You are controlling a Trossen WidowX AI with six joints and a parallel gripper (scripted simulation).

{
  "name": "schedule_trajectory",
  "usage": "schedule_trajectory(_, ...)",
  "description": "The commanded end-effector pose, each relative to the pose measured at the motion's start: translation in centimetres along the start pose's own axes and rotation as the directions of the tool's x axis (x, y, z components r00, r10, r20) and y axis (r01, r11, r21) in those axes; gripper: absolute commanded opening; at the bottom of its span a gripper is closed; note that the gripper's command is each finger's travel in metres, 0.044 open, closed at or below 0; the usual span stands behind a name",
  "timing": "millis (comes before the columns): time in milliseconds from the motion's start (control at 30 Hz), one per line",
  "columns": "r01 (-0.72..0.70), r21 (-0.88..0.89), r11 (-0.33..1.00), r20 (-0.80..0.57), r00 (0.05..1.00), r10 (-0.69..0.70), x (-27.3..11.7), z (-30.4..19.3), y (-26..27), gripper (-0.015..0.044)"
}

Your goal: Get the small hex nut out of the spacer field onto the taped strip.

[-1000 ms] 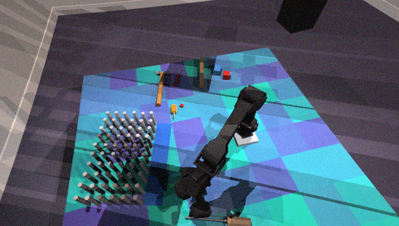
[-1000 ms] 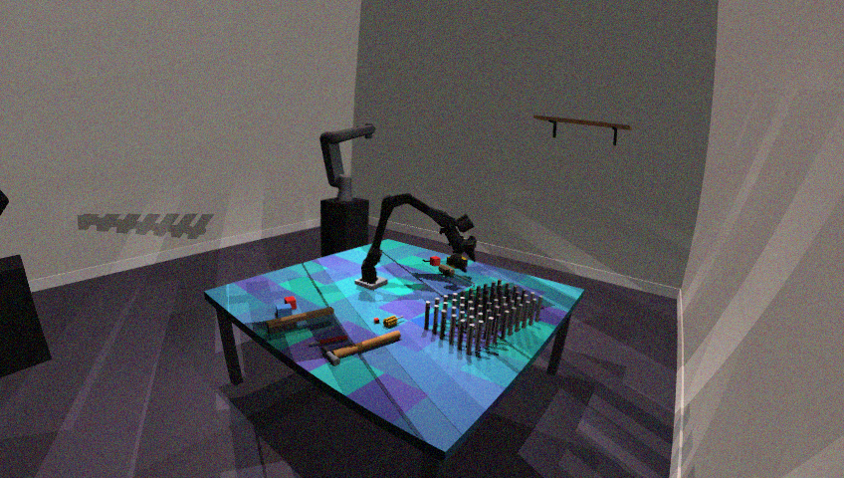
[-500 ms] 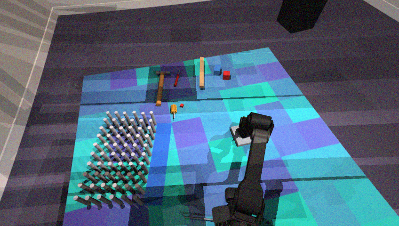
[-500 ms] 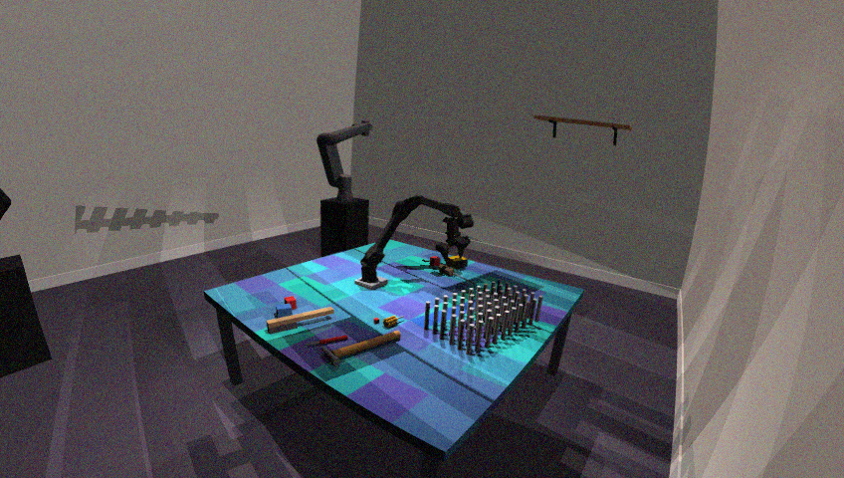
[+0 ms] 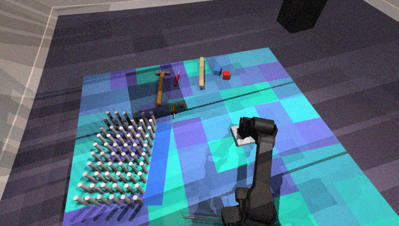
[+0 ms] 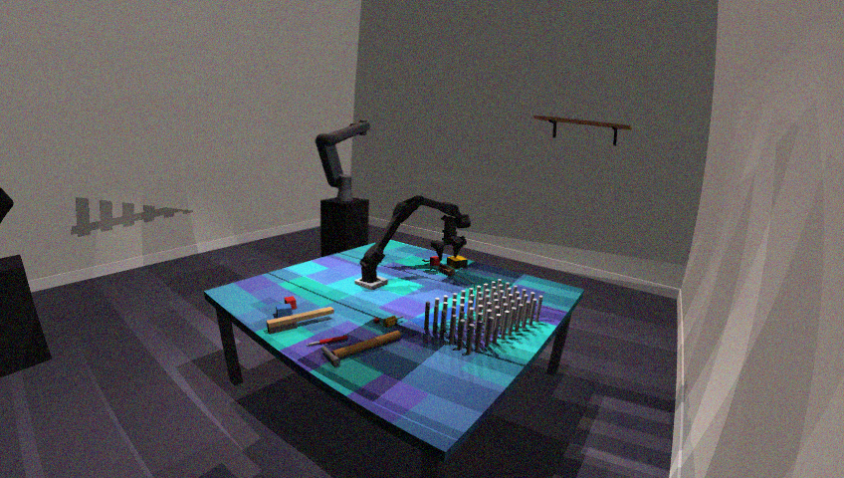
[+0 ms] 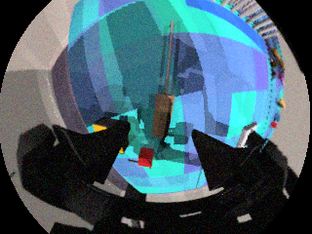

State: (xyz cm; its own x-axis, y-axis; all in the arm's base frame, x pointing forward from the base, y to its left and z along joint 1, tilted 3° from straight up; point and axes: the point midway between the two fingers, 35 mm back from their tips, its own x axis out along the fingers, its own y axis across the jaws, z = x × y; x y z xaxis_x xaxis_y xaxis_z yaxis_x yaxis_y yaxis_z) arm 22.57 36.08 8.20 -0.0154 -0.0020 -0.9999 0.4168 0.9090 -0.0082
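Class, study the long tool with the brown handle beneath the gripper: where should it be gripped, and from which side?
Probably its brown handle, from above, with the gripper closing across its width: the handle is thick and lies flat, while the shaft is thin.

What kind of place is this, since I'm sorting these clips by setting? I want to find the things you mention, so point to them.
Probably a robotics lab or test room: a black robot arm point(image 5: 263, 167) point(image 6: 408, 207) on a multicoloured patchwork table point(image 5: 307, 111) point(image 6: 426, 393), a second, dark grey arm point(image 6: 328, 159) on a black pedestal point(image 6: 321, 245), and rows of metal spacers point(image 5: 120, 165) point(image 6: 490, 314).
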Motion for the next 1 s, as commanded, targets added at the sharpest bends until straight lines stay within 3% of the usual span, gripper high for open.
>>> schedule_trajectory(0, 0.004, 0.005, 1.000, -0.005, 1.000, -0.004, 0.08, -0.14, -0.36, 0.0440)
schedule_trajectory(167, -0.003, -0.016, 1.000, 0.002, 1.000, 0.003, -0.08, -0.04, -0.14, 0.0440)
schedule_trajectory(333, -0.006, -0.451, 0.893, 0.056, 0.998, 0.035, -0.06, -0.21, -0.17, 0.0440)
schedule_trajectory(467, 0.038, -0.771, 0.636, 0.104, 0.992, 0.066, -0.07, -0.37, -0.23, 0.0440)
schedule_trajectory(600, 0.118, -0.954, 0.277, 0.151, 0.984, 0.099, -0.11, -0.53, -0.32, 0.0440)
schedule_trajectory(700, 0.186, -0.983, -0.001, 0.185, 0.975, 0.125, -0.15, -0.65, -0.41, 0.0440)
schedule_trajectory(967, 0.282, -0.878, -0.387, 0.235, 0.958, 0.164, -0.24, -0.85, -0.58, 0.0440)
